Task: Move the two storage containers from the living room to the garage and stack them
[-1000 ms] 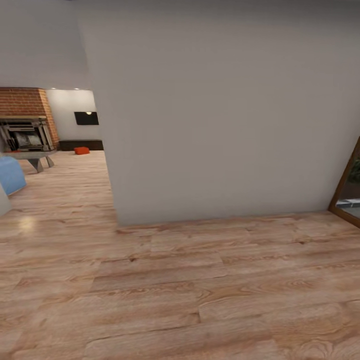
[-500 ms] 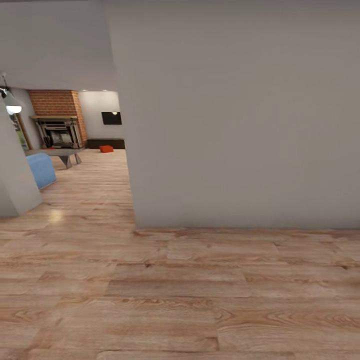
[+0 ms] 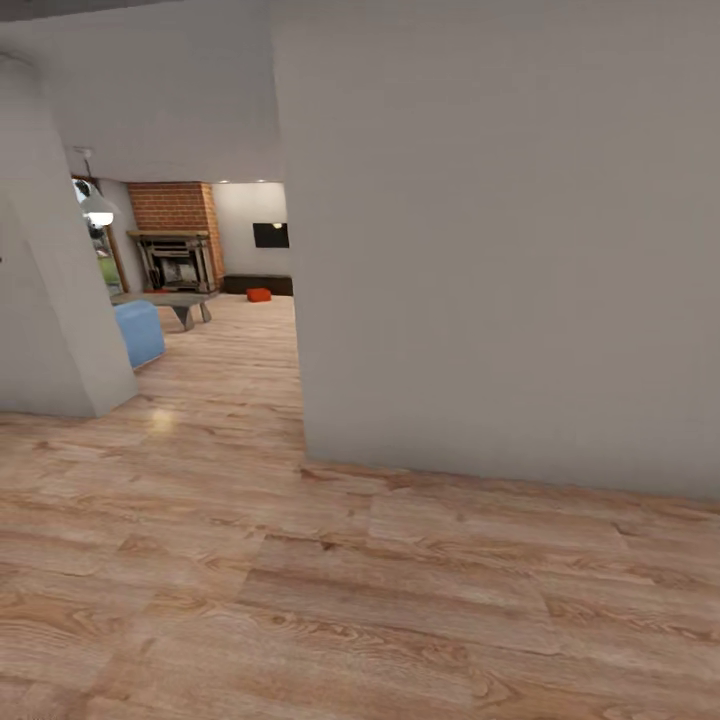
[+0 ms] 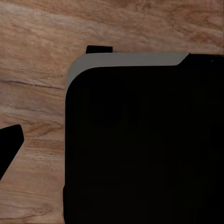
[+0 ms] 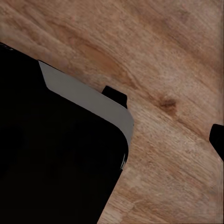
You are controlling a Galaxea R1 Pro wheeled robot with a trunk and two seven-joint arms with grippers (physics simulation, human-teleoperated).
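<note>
Wood plank flooring (image 3: 330, 590) runs past a broad grey wall (image 3: 510, 240) toward the living room (image 3: 200, 290), where a red brick chimney (image 3: 172, 206) rises above a dark fireplace (image 3: 178, 262). One small red-orange shape, probably a storage container (image 3: 259, 294), sits on the planks far off, just before a low dark cabinet (image 3: 262, 283). A blue seat (image 3: 139, 332) and grey bench (image 3: 168, 299) stand nearer. Both wrist views look down on planks past a black body with a grey rim (image 4: 126, 60); dark tips at the edges leave me unable to tell how either gripper's fingers are set.
</note>
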